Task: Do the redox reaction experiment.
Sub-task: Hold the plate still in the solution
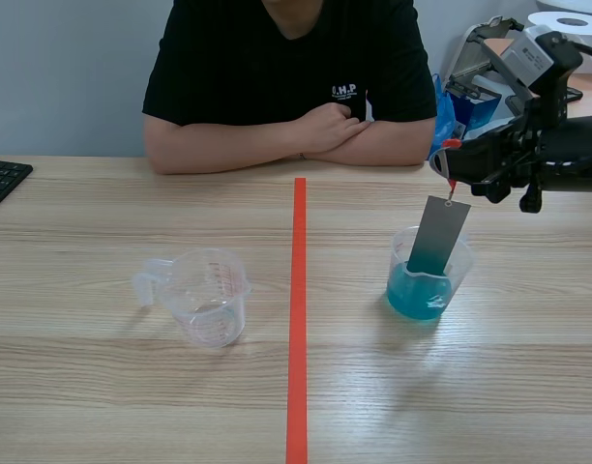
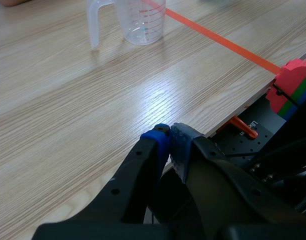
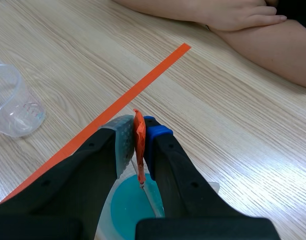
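Grey metal strip [image 1: 439, 235] hangs tilted from the right hand [image 1: 449, 174], which is raised over the right side of the table [image 1: 103, 387]. The two fingers are clamped on a small orange-red tab [image 3: 139, 142] at the strip's top end, pressed tight between the pads. The strip's lower end is down inside a clear beaker [image 1: 429, 275], at the blue liquid [image 1: 415, 295] that fills its lower part. The beaker stands upright right of the orange tape line [image 1: 298, 319], about midway between the near and far edges. Seen from the right wrist, the blue liquid lies directly under the closed fingers. Left of the tape line, well apart from the beaker, a clear measuring cup [image 1: 207, 295] with red markings stands upright with its handle toward the left edge – it looks to hold no liquid. The left hand [image 2: 169, 140] is closed on nothing, its pads meeting, low over the table close to one edge, with the measuring cup well ahead of it. A person [image 1: 286, 68] sits at the far edge with arms folded on the table – and a black keyboard [image 1: 1, 181] shows at the far left corner.
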Controlling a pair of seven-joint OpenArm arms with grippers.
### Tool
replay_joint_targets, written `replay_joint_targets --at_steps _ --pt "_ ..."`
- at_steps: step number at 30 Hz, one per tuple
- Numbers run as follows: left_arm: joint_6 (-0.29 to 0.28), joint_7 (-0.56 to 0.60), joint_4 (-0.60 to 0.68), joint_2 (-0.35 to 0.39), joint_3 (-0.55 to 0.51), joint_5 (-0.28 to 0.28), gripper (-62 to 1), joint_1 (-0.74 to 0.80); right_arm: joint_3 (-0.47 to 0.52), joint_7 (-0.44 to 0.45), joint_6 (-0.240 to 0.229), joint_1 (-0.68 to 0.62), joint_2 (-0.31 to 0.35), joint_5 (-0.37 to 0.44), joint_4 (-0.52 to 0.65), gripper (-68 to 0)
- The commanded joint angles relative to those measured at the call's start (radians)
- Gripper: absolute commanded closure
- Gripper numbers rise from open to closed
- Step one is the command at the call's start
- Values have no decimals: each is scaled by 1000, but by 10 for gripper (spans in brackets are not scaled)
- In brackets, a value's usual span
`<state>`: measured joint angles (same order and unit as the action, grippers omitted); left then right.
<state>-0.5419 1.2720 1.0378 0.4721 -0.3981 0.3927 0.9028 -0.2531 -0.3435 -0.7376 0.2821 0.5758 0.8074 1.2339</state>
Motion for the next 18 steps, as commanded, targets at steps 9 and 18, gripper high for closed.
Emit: replay_joint_targets --at_steps 9,18 --pt "6 18 4 11 -8 -11 -29 3 -6 14 -8 14 11 -19 2 -13" --pt "6 18 4 11 -8 -11 -29 3 -6 13 -8 14 11 -19 2 -13"
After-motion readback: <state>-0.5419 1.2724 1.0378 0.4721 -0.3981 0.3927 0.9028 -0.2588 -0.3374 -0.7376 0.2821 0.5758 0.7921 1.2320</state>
